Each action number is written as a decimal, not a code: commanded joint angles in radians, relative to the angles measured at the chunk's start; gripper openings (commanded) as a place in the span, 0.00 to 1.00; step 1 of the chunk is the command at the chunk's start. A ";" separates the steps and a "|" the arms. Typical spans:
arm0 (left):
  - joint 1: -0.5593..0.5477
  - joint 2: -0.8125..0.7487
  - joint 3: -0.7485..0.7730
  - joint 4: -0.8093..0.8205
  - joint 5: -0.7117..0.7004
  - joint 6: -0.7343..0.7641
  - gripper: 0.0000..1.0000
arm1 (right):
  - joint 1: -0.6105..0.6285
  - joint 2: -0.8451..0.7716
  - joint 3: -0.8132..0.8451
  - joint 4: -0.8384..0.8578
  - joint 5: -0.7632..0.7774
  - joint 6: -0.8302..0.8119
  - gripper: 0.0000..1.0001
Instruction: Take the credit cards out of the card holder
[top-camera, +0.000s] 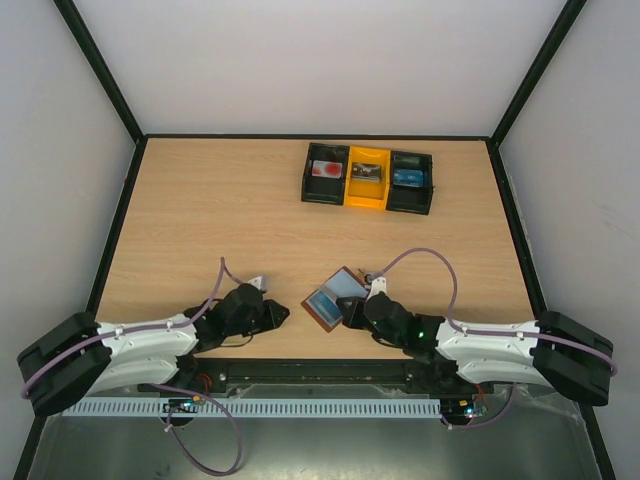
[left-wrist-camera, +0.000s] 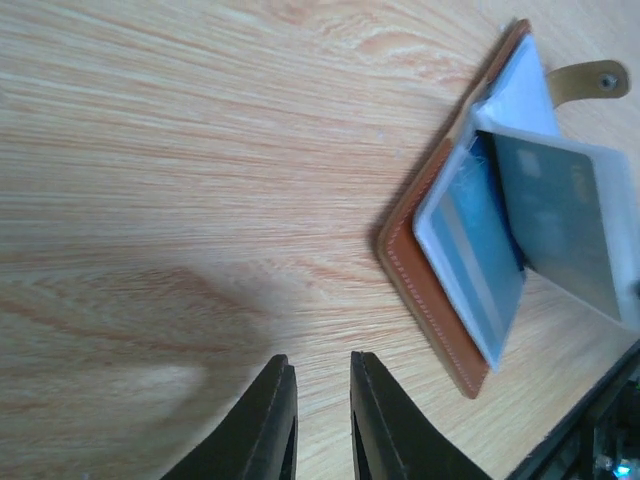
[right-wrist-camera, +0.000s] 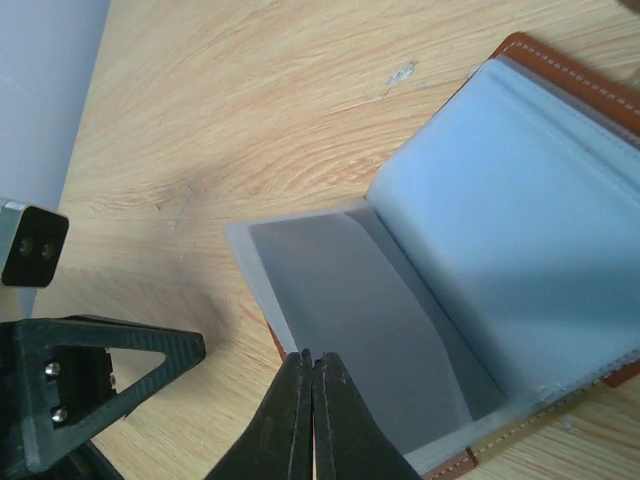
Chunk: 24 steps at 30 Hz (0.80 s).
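Card holder (top-camera: 333, 297) lies open on the surface (top-camera: 200, 220), between left pincer (top-camera: 278, 313) and right pincer (top-camera: 350, 312); the tray (top-camera: 308, 180) stands well apart.

Left wrist view: left pincer (left-wrist-camera: 320, 365) narrowly parted, empty, near the holder (left-wrist-camera: 420, 290). Blue card (left-wrist-camera: 480, 250) and grey card (left-wrist-camera: 555, 225) sit sleeved.

Right wrist view: right pincer (right-wrist-camera: 311, 360) clenched at a clear sleeve's (right-wrist-camera: 340, 300) edge; actual grip undetermined.

Risk: with nothing pinning the holder, any pull would likely drag it rather than free a card.

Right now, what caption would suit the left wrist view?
Left gripper, narrowly open, hovers beside the open card holder, a bluish card inside.
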<state>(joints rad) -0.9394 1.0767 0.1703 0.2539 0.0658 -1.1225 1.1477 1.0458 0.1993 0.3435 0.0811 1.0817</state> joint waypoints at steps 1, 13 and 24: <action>-0.004 -0.036 0.042 0.002 0.001 0.040 0.19 | 0.006 -0.033 -0.026 -0.047 0.085 -0.018 0.02; -0.002 0.263 0.269 0.133 0.152 0.147 0.24 | 0.004 -0.028 0.025 -0.123 0.195 -0.054 0.02; 0.047 0.364 0.278 0.197 0.206 0.109 0.25 | -0.061 0.005 0.096 -0.230 0.133 -0.195 0.14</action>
<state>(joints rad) -0.9226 1.4731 0.4767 0.4152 0.2520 -0.9993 1.1286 1.0321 0.2394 0.2047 0.2176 0.9752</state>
